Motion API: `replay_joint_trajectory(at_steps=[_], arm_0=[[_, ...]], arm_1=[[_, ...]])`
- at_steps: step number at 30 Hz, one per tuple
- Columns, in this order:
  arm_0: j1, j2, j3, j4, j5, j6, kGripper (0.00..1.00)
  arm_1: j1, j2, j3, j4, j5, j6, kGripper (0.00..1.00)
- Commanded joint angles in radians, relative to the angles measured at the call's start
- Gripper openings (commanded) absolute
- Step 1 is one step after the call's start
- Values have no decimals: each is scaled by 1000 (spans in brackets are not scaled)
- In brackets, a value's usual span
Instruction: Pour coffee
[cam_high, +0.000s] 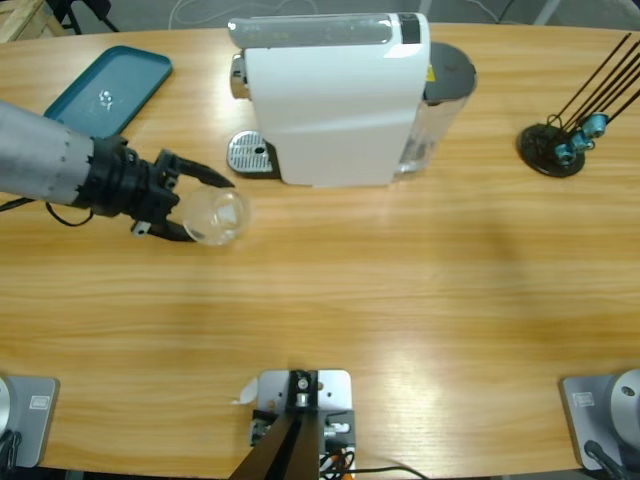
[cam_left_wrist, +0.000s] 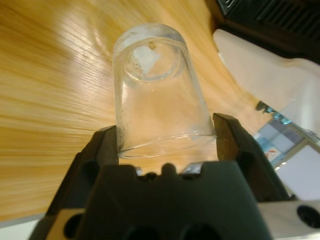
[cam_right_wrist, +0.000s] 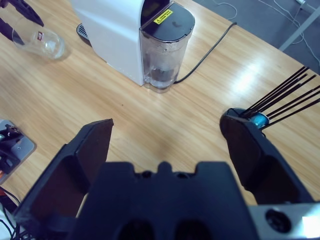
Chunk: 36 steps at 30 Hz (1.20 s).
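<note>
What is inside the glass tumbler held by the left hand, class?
The glass tumbler, gripped by the left hand, looks empty: the wooden table shows through its walls and base. No coffee is visible inside. The hand's black body stops just short of the near rim.

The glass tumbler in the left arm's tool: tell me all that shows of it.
The glass tumbler is clear, round and slightly tapered, with a thick base. It is tilted, base pointing away from the left tool, whose two black jaws clamp it near the rim. It sits over the wooden table, in front of the white coffee machine and its drip grate. No coffee shows inside.
</note>
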Motion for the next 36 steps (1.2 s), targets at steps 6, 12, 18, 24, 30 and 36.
replay_joint_trajectory(at_steps=[6, 12, 18, 24, 30, 36], arm_0=[[109, 31, 52, -77, -131, -67, 103], [103, 64, 147, -183, -159, -122, 108], [103, 70, 191, -229, -176, -180, 108], [106, 81, 199, -256, -176, -216, 364], [117, 84, 204, -296, -200, -205, 1000], [126, 71, 204, -296, -208, -197, 1000]], arm_1=[[10, -47, 41, -7, -15, 23, 941], [10, -49, 42, -7, -15, 24, 941], [10, -48, 42, -8, -18, 24, 936], [10, -48, 43, -10, -20, 24, 936], [10, -47, 45, -14, -21, 24, 936], [10, -47, 48, -19, -20, 24, 936]])
